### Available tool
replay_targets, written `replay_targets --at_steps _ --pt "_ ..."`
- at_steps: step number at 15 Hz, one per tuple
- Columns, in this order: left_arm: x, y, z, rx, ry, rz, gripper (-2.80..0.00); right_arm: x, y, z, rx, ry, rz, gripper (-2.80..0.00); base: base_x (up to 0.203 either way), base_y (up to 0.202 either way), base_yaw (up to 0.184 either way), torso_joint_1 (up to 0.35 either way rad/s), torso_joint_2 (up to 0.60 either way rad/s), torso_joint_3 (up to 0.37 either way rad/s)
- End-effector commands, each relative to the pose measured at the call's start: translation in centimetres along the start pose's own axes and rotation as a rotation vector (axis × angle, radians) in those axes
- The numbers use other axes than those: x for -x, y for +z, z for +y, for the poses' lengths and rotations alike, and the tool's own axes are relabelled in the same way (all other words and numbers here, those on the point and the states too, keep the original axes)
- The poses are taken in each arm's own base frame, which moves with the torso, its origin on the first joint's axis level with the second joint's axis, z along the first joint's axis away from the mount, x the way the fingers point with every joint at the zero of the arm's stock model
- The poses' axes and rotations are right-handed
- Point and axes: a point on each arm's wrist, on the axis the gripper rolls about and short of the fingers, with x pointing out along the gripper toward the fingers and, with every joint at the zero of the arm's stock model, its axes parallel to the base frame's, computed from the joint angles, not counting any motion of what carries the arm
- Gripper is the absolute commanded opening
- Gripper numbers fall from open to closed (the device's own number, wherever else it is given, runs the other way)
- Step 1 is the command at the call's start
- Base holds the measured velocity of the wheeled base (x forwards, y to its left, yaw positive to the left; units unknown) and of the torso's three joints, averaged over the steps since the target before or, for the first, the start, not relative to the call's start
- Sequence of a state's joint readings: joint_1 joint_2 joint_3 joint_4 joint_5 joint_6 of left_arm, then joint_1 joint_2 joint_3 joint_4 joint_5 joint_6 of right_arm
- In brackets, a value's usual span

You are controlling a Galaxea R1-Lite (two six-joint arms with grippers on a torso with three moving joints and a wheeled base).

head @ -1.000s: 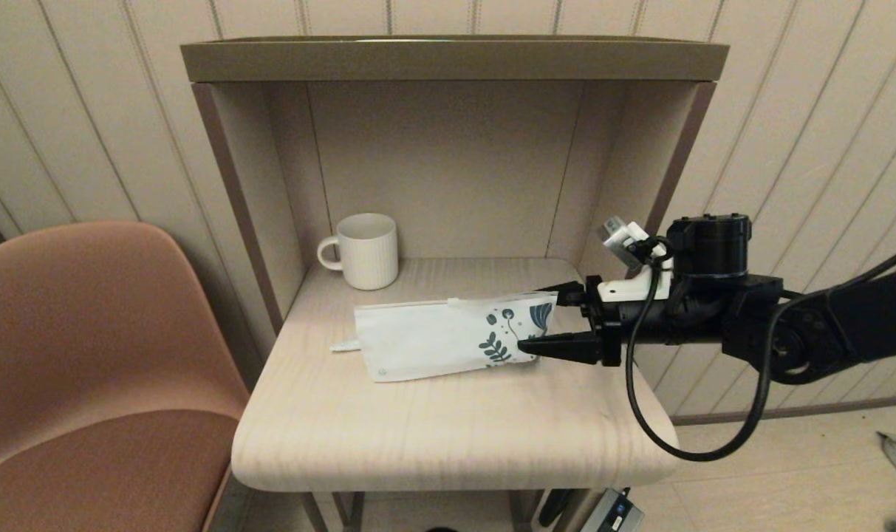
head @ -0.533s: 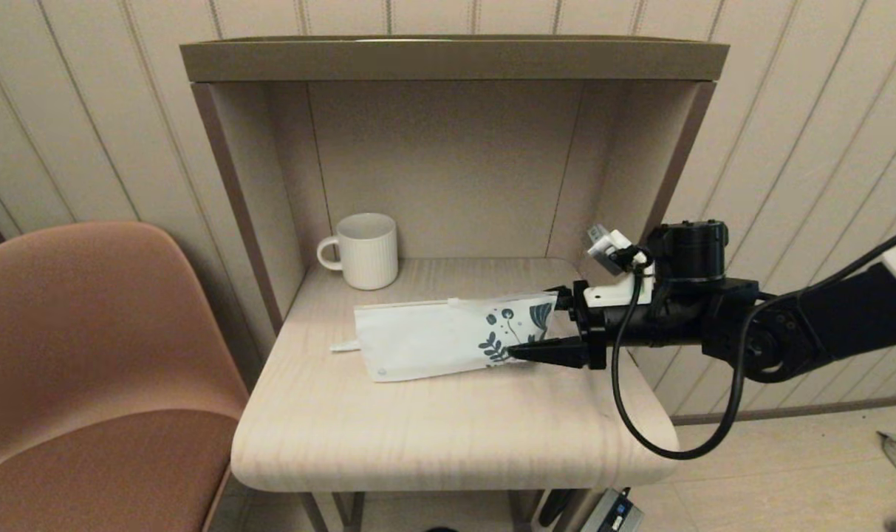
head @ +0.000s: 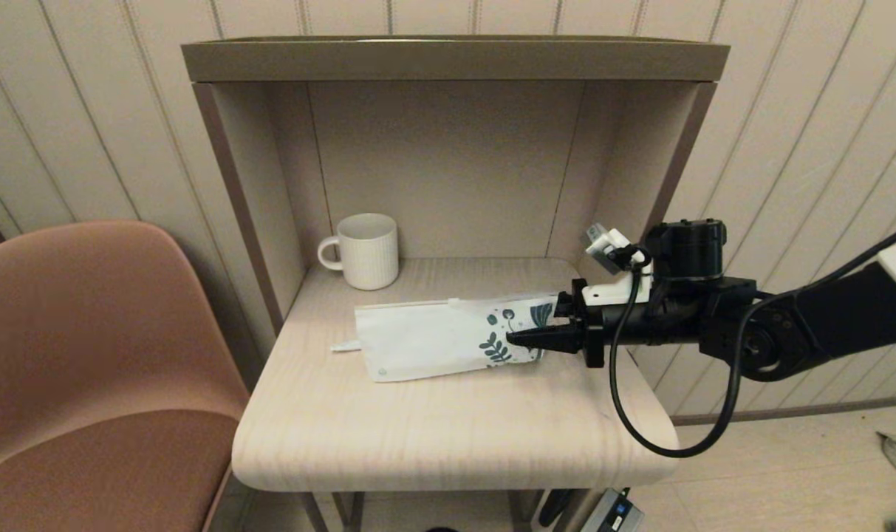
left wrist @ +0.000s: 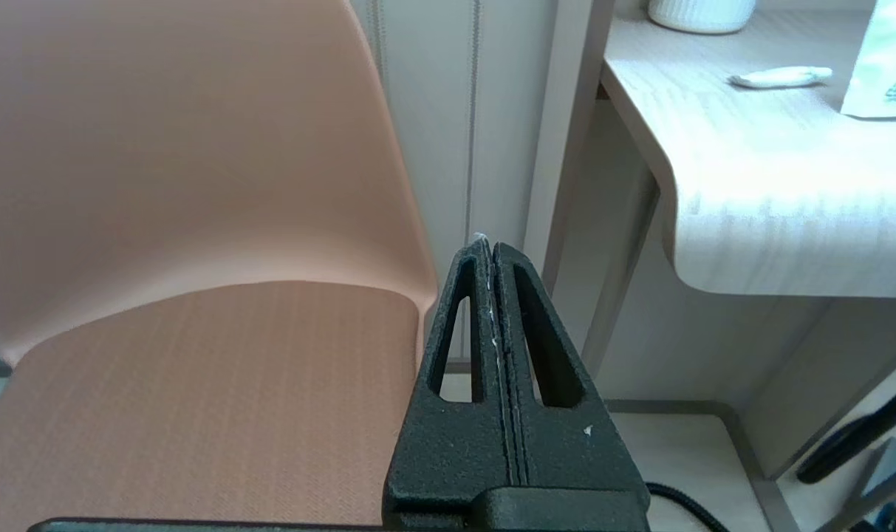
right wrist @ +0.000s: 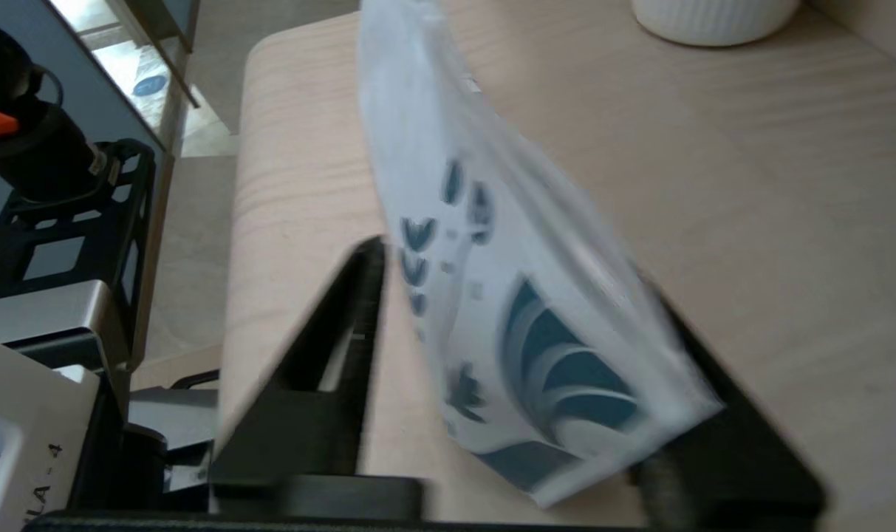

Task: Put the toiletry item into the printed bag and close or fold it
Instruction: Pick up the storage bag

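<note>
The printed bag [head: 425, 340] stands on its long edge on the wooden table [head: 448, 428], its teal leaf end to the right. My right gripper [head: 536, 321] reaches in from the right and straddles that printed end [right wrist: 492, 244]. One finger touches the bag, the other finger [right wrist: 344, 310] stands a little off it, so the jaws are still apart. The toiletry item [head: 342, 345], a slim white stick, lies on the table at the bag's left end [left wrist: 887, 66] and also shows in the left wrist view [left wrist: 780, 76]. My left gripper [left wrist: 490, 247] hangs shut and empty beside the chair, just above table height.
A white ribbed mug [head: 366, 250] stands at the back left of the table. The shelf's side walls and top [head: 455, 59] box the table in. A salmon chair [head: 86, 355] stands left of the table. The right arm's cable [head: 640, 414] hangs over the table's right edge.
The right gripper has slid left over the bag's printed end and its jaws have narrowed around it. The bag's right end is not lifted. The left arm has not moved.
</note>
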State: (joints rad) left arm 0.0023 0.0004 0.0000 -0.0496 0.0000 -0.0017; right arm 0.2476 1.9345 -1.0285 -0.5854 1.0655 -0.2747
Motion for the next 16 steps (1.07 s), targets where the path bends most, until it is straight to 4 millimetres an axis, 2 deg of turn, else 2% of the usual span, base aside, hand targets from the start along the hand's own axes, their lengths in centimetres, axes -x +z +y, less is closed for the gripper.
replay_targets --at_steps 1,10,12,16 --pt "0.0 0.0 0.0 0.0 0.001 -0.001 -2.8 0.3 0.1 -0.2 0.011 -0.004 -0.005 -2.8 0.0 0.0 0.0 0.0 0.0 0.0" --pt "0.0 0.0 0.0 0.0 0.001 -0.001 -2.8 0.7 0.4 0.4 0.03 0.0 -0.007 -2.8 0.0 0.0 0.0 0.0 0.0 0.0" --pt "0.0 0.0 0.0 0.0 0.001 -0.001 -2.8 1.3 1.5 1.4 0.056 -0.005 -0.02 -2.8 0.0 0.0 0.0 0.0 0.0 0.0" --pt "0.0 0.0 0.0 0.001 0.001 -0.001 -2.8 4.2 4.0 5.0 0.116 -0.033 -0.05 -2.8 0.0 0.0 0.0 0.0 0.0 0.0"
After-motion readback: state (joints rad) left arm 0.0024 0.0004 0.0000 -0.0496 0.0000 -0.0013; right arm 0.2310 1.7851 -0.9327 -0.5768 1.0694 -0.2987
